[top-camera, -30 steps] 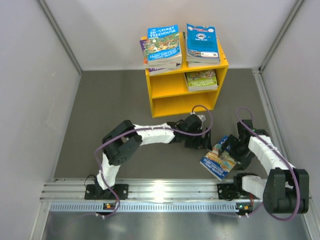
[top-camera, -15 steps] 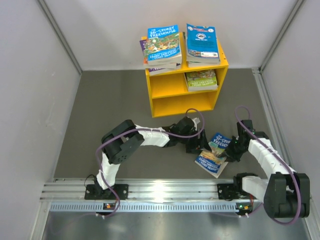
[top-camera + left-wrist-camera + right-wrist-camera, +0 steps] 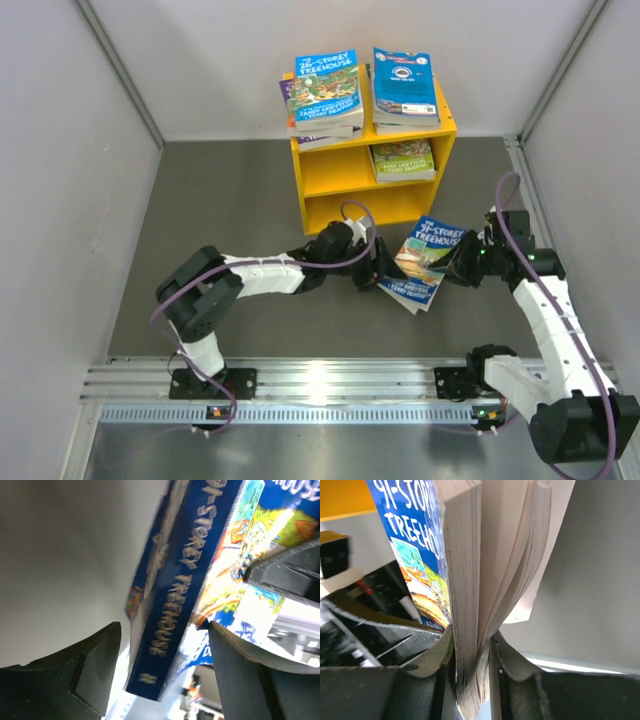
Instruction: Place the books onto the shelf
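Observation:
A blue "Treehouse" book (image 3: 428, 250) hangs tilted above the grey floor, just in front of the yellow shelf (image 3: 340, 175). My right gripper (image 3: 462, 262) is shut on its page edge (image 3: 462, 580), and the pages fan apart above the jaws (image 3: 472, 655). My left gripper (image 3: 383, 272) is at the book's opposite side. It stands open, and the dark blue spine (image 3: 175, 605) runs between its fingers (image 3: 165, 665) with a gap on each side. Other books lie on the shelf's top (image 3: 328, 90) (image 3: 404, 88) and one in its upper compartment (image 3: 403, 160).
White walls enclose the grey floor (image 3: 220, 220) on the left, back and right. A metal rail (image 3: 320, 385) with both arm bases runs along the near edge. The shelf's lower compartment (image 3: 365, 210) faces the arms.
The right gripper shut on the book and raised it off the floor toward the shelf. The left arm rose and turned, its open jaws now around the spine.

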